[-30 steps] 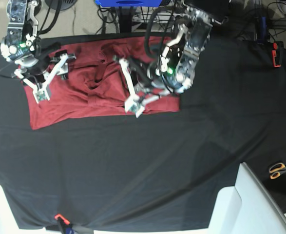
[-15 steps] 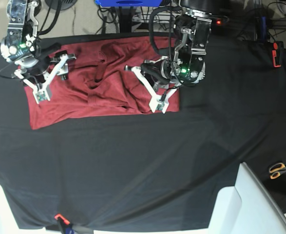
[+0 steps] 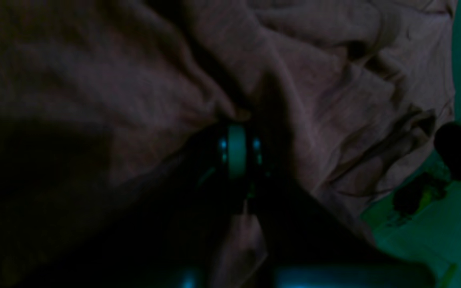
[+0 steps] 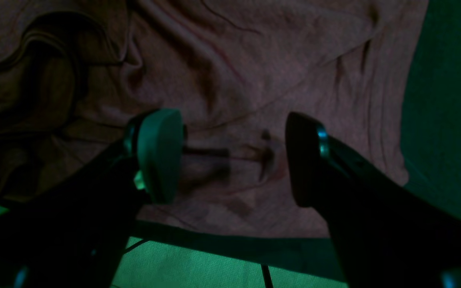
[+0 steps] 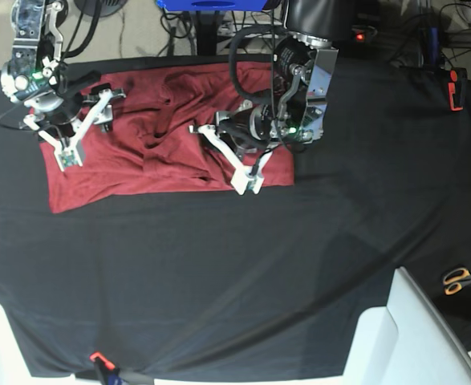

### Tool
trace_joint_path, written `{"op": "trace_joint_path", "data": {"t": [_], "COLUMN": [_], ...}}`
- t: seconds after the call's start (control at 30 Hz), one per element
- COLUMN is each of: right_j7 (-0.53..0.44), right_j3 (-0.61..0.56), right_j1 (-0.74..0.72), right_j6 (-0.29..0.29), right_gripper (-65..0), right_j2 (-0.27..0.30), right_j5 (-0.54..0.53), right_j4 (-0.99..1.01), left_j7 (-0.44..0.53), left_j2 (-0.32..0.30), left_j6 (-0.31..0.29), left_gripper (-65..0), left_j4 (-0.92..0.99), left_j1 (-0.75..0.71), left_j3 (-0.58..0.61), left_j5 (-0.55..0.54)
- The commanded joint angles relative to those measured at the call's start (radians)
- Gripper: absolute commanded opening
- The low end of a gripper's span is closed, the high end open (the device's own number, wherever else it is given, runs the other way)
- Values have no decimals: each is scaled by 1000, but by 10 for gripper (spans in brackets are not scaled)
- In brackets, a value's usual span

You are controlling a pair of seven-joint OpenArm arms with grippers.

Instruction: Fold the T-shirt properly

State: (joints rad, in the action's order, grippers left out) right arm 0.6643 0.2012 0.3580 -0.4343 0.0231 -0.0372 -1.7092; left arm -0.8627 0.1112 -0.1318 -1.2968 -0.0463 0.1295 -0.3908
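T-shirt (image 5: 151, 148) rumpled at tabletop (image 5: 219, 281) far-left | left end effector (image 5: 247, 183) clamped on its near-right hem, lowered and turned | right end effector (image 5: 68, 152) spread wide, unmoved, above left side

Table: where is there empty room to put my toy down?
Free: the wide black cloth in front of the red shirt, across to the scissors. Crowded: the back, where both pincers sit over the shirt.
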Motion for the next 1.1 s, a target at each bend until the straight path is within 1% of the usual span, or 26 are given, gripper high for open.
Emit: {"op": "trace_joint_path", "data": {"t": [0.0,0.1,0.27,0.33,0.63,0.9,0.97,1.07], "right_j7": [-18,-18,-18,-16,-16,-16,-16,-16], "right_j3": [4,4,4,4,4,4,4,4], "right_j1": [-6,-6,-12,-17,-18,-26,-27,-32], "right_j6": [1,1,1,1,1,1,1,1], "right_gripper": [-267,-267,-267,-267,-267,-267,-267,-267], "right_j2": [7,7,8,21,22,22,22,22], "right_j5": [-5,-5,-5,-5,-5,-5,-5,-5], "right_j4": [-15,-15,-15,-15,-15,-15,-13,-13], "left_j7": [12,12,12,12,7,15,17,17], "left_j2": [15,17,29,31,43,46,46,46], "left_j6": [-9,-9,-7,-7,-7,-7,-7,-7], "left_gripper": [-650,-650,-650,-650,-650,-650,-650,-650], "left_j4": [-11,-14,-16,-14,-5,139,144,147], "left_j1": [27,38,39,41,116,222,242,280], "left_j3": [25,54,54,54,55,106,106,108], "left_j5": [-15,-15,-15,-15,-17,-18,-49,-147]}}
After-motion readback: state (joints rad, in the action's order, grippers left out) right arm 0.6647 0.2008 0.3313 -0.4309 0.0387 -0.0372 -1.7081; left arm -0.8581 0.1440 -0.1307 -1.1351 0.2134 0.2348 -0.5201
